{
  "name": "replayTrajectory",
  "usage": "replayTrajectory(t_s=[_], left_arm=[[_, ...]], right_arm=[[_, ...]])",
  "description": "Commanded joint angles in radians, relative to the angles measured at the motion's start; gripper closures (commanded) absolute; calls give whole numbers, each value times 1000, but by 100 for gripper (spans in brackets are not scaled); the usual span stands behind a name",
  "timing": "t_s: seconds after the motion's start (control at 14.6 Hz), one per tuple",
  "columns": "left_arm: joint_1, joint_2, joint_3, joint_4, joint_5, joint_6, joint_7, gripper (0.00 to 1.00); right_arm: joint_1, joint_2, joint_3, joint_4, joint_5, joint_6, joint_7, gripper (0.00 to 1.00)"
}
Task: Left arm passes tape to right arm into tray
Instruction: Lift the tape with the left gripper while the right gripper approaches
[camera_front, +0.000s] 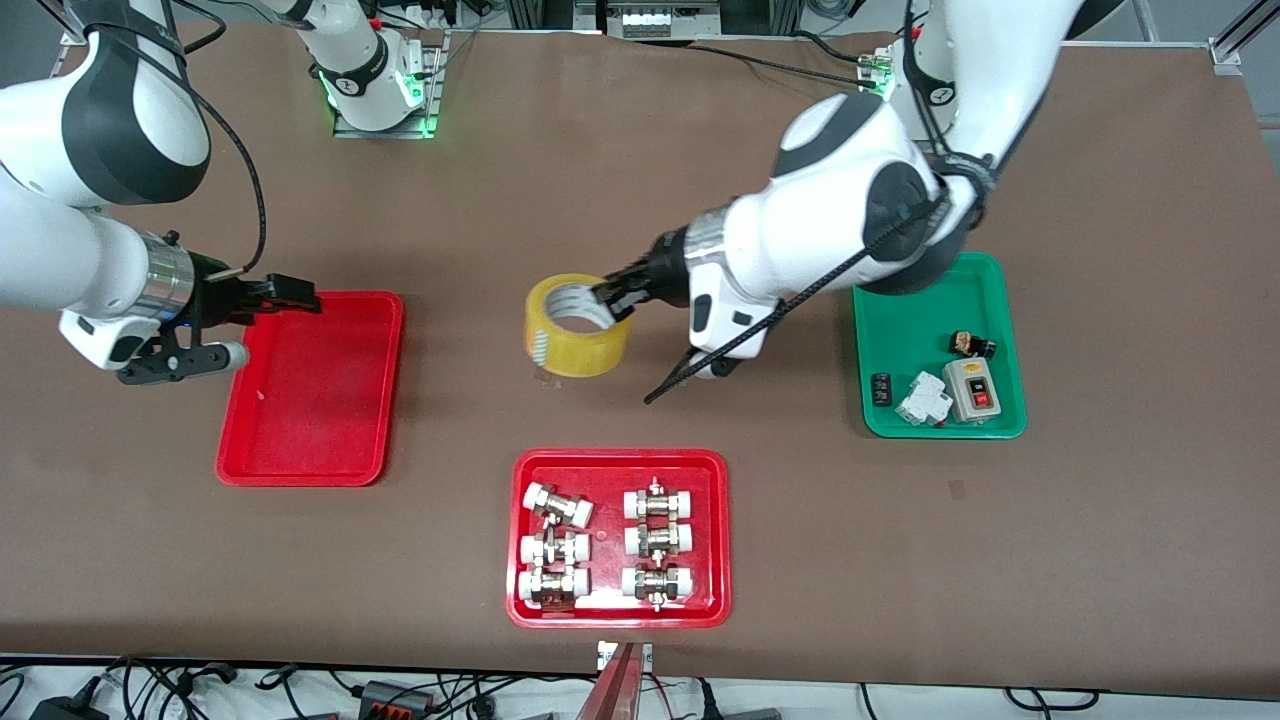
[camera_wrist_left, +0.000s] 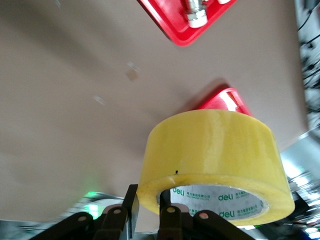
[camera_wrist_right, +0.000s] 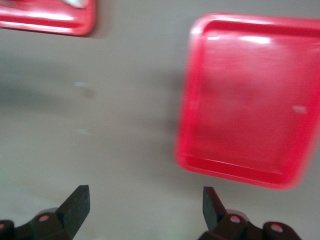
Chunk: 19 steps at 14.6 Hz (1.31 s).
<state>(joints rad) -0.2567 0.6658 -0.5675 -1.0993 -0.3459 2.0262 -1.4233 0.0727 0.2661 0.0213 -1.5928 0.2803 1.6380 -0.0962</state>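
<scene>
- While the left gripper (camera_front: 612, 300) pinches its wall, one finger inside the pale core and one outside, the tape (camera_front: 577, 325) hangs tilted in the air over the bare middle of the table (camera_front: 640, 170).
- From the left wrist view the tape (camera_wrist_left: 215, 157) fills the frame just above the black fingers (camera_wrist_left: 170, 222), its printed core facing the camera.
- Below the roll, in the front view, a faint shadow lies on the brown surface.
- Over the edge of the tray (camera_front: 310, 390), on the side toward the right arm's end of the table, the right gripper (camera_front: 290, 295) hovers with its fingers spread wide and nothing between them.
- From the right wrist view the two fingertips (camera_wrist_right: 77, 202) stand well apart, with the tray (camera_wrist_right: 245, 97) below them; its floor is bare.
- Well apart from each other, the two grippers have open table between them.
- Nearer the front camera than the tape lies a second red tray (camera_front: 618, 537) carrying six metal fittings (camera_front: 608, 545) with white ends, in two columns of three.
- Toward the left arm's end of the table, partly under that arm, sits a green tray (camera_front: 940, 345) with a grey switch box (camera_front: 972, 390), a white part (camera_front: 922, 400) and small dark parts.
</scene>
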Motion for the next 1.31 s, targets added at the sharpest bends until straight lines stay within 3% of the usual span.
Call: replayTrajectory(t_s=[0.0,0.27,0.41,0.55,0.76,0.96,1.24], left_arm=[[-65,-14,9,-69,60,126,-81,100],[-101,21,-2,-114,108,129,-54,100],[-102,34,-6,-154,88,129,155,100],[-93,28,-6,-204,84,123,384,100],[-84,28,-8,-201,65,112,442,100],[-87,29,-6,-198,70,91,443,100],[-96,38,-3,-194,76,80,449,100]], right_arm=[[-2,61,-6,49,193,-24,-101,0],[4,67,-4,51,370,-20,-151,0],[12,67,-3,51,433,-23,-154,0],[-4,102,-4,53,616,-29,-254,0],[-36,214,-6,57,819,-101,-506,0],[-33,286,-6,63,853,-96,-681,0],[-7,298,0,59,856,-113,-746,0]])
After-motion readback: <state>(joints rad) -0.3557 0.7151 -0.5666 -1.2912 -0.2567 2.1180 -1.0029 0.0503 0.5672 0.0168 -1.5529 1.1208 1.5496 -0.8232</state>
